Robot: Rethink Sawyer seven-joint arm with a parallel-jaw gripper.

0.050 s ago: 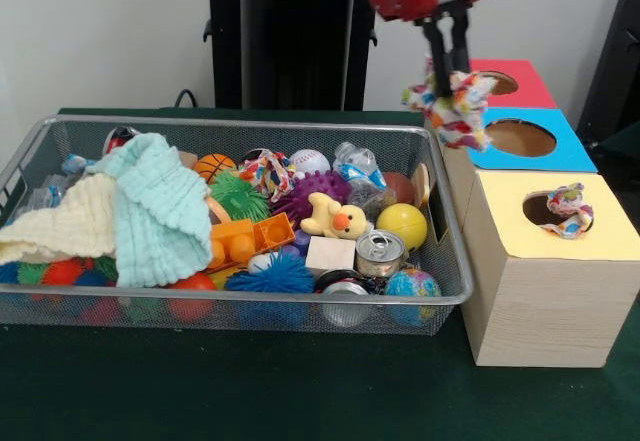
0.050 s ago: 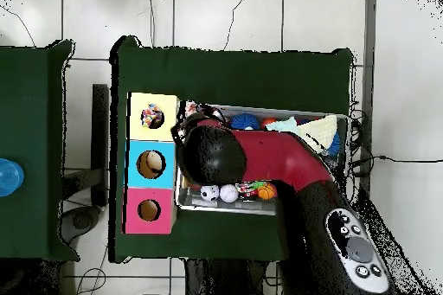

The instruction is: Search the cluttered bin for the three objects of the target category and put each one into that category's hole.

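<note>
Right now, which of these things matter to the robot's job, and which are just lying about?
Part of the job: the colourful cloth toy in the pincer; a matching toy already in the yellow box; the wire bin.

Lying about: rubber duck, tin can, pale green cloth, yellow ball.

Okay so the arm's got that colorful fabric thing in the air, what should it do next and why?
Probably carry it toward the yellow box's hole and lower it there. The tool is shut on a multicolored fabric scrunchie, hanging above the edge of the blue box, while a matching scrunchie already sits in the yellow hole. That suggests yellow is this category's slot.
</note>
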